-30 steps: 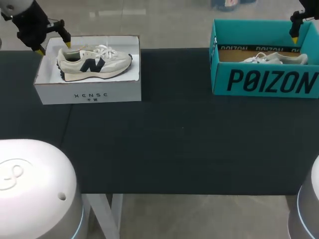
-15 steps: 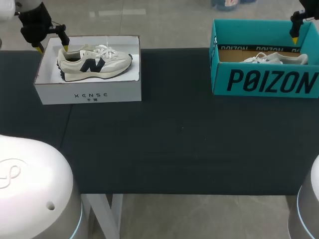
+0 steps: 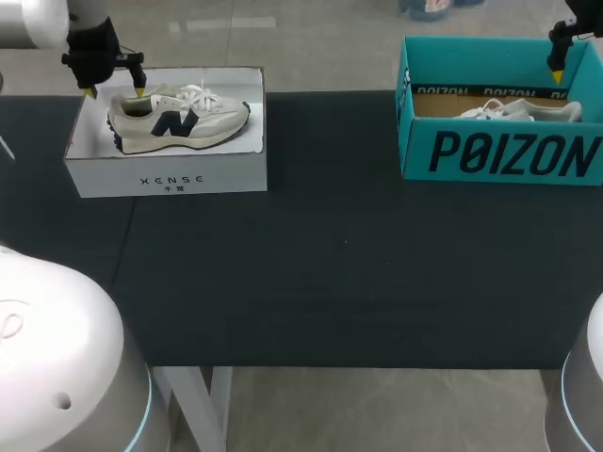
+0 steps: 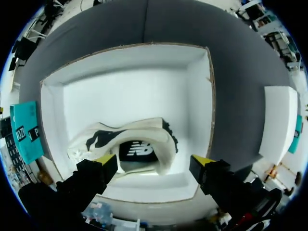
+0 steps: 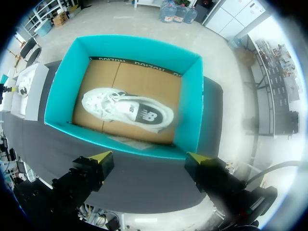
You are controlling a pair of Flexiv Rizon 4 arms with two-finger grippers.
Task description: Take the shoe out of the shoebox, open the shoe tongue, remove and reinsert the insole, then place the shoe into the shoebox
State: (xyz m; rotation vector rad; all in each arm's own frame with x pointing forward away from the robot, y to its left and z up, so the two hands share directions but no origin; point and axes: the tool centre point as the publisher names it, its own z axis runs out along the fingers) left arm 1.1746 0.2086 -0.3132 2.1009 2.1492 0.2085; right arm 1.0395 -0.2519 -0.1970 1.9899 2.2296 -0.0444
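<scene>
The cream shoe [image 3: 177, 118] with its dark side mark sits upright in the open white shoebox [image 3: 170, 175], at the left far side of the dark table [image 3: 330, 264], heel toward the box's left end. The left gripper [image 3: 115, 91] hangs over that heel with its yellow-tipped fingers spread wide. From the left wrist view the gripper [image 4: 154, 163] looks straight down into the box [image 4: 197, 96], and the shoe's [image 4: 130, 142] heel opening sits in the gap between the fingers (whether either tip touches the collar, I cannot tell).

Over the last second the left arm has slid in from the box's far left corner toward the shoe – its tips, which stood outside and at the rim, now straddle the heel. The shoe itself has not shifted.

At the right far side stands the teal shoebox [image 3: 499, 151], open, with a second shoe [image 3: 518, 111] inside. The right gripper [image 3: 558, 71] hovers at the box's far right corner – unchanged from a second ago. In the right wrist view its fingers are parted [image 5: 149, 158] above the box's near wall [image 5: 125, 45], the pale shoe [image 5: 127, 110] lying on the cardboard floor.
</scene>
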